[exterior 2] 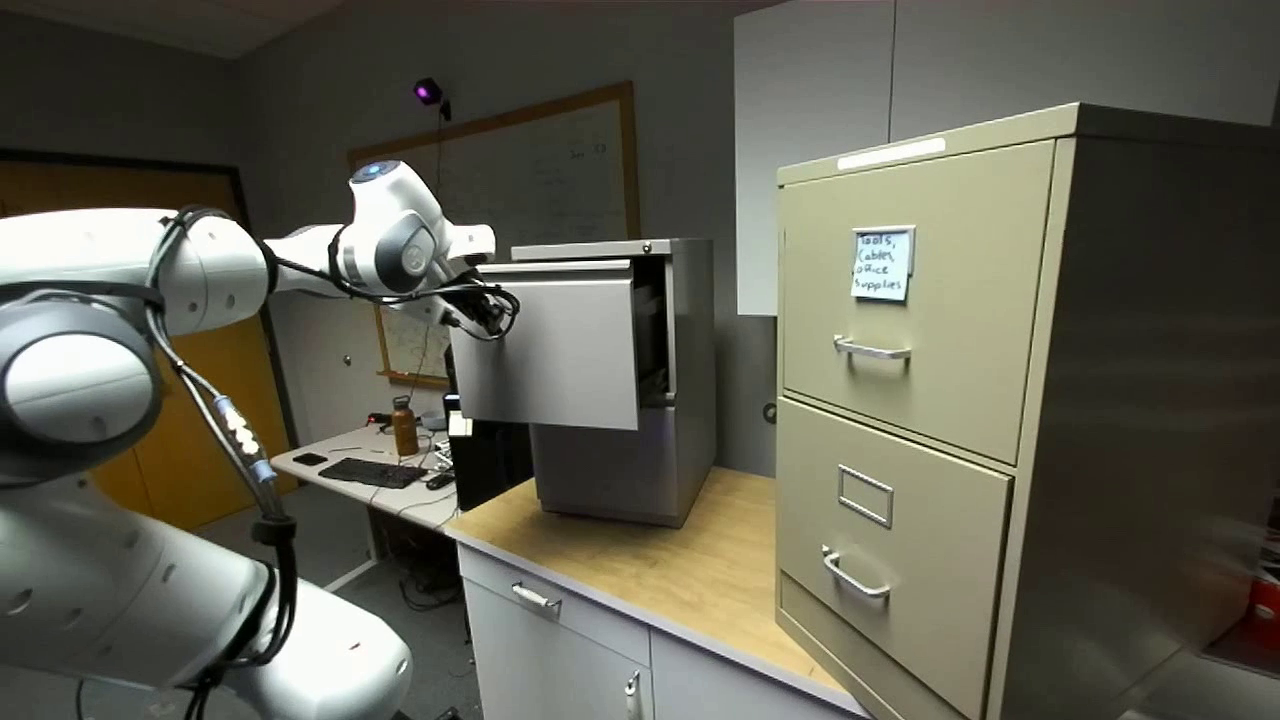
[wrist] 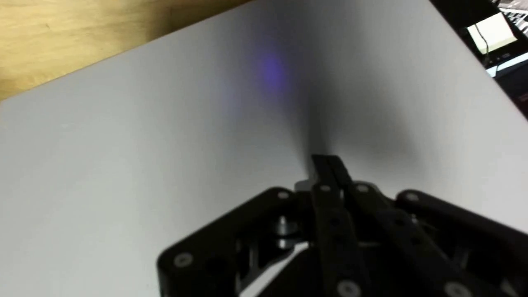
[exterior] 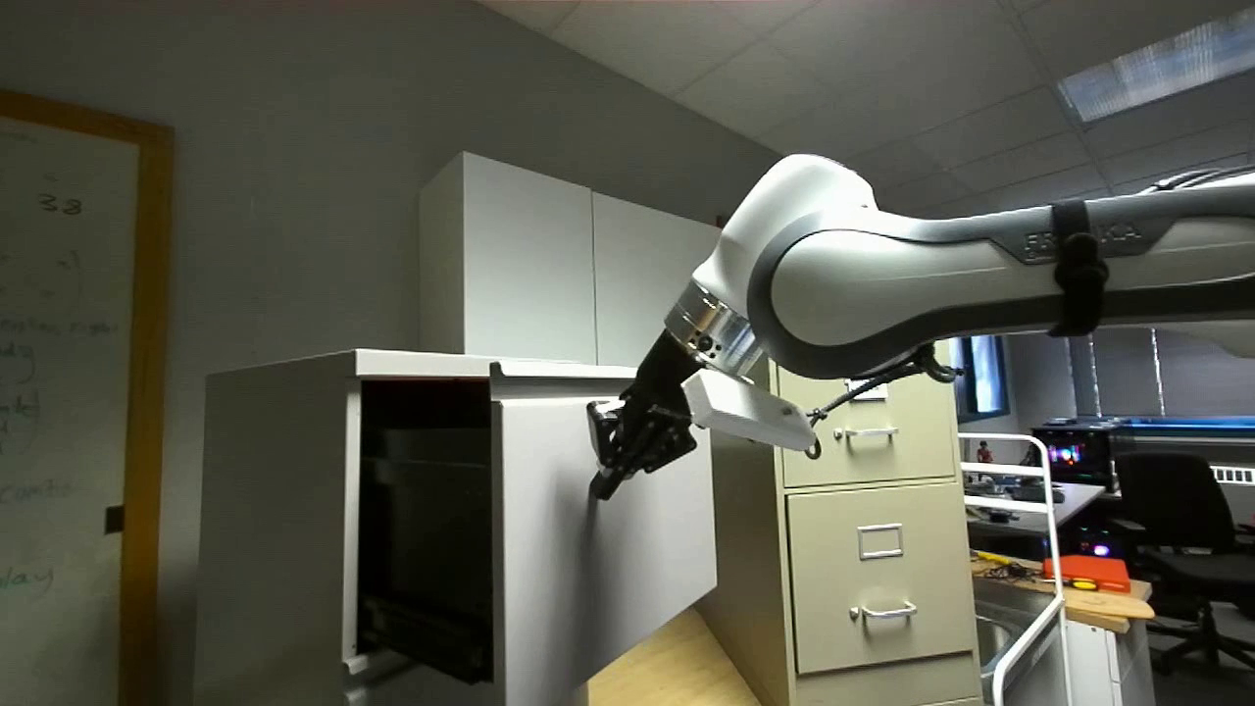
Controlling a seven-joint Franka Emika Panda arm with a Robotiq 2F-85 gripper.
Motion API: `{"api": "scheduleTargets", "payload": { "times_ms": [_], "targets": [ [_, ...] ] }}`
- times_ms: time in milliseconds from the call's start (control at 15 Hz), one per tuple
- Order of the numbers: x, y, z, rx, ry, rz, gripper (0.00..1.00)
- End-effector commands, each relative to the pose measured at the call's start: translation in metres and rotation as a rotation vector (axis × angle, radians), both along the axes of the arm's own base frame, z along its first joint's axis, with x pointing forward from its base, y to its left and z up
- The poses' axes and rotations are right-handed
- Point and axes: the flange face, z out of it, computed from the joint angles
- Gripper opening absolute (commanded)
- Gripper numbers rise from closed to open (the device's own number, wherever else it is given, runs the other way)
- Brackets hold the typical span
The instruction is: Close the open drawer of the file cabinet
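The file cabinet [exterior: 270, 529] is a white boxy cabinet with a flat top; it also shows in an exterior view [exterior 2: 696, 380]. Its upper drawer stands open, and the plain white drawer front [exterior: 642, 559] sticks out, also visible in an exterior view [exterior 2: 560, 365]. The dark interior shows in the gap behind the front. The drawer front [wrist: 144, 165] fills most of the wrist view. My gripper [exterior: 601, 486] points down at the outer face of the drawer front. In the wrist view its fingertips [wrist: 328, 159] are together with nothing between them, touching or very close to the panel.
A beige file cabinet [exterior 2: 905, 440] with handled drawers stands beside the white one on a wooden counter [exterior 2: 640, 555]. White wall cupboards [exterior: 529, 265] hang behind. A desk [exterior 2: 345, 440] with a keyboard and a brown bottle [exterior 2: 404, 427] is on the far side.
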Motion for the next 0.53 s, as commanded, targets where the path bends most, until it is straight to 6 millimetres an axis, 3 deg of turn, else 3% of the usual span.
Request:
{"api": "scheduleTargets", "payload": {
  "times_ms": [0,467],
  "targets": [
    [0.045,0.03,0.014,0.039,-0.026,0.031,0.06],
    [0.133,0.075,0.004,0.048,-0.031,0.103,0.06]
  ]
}}
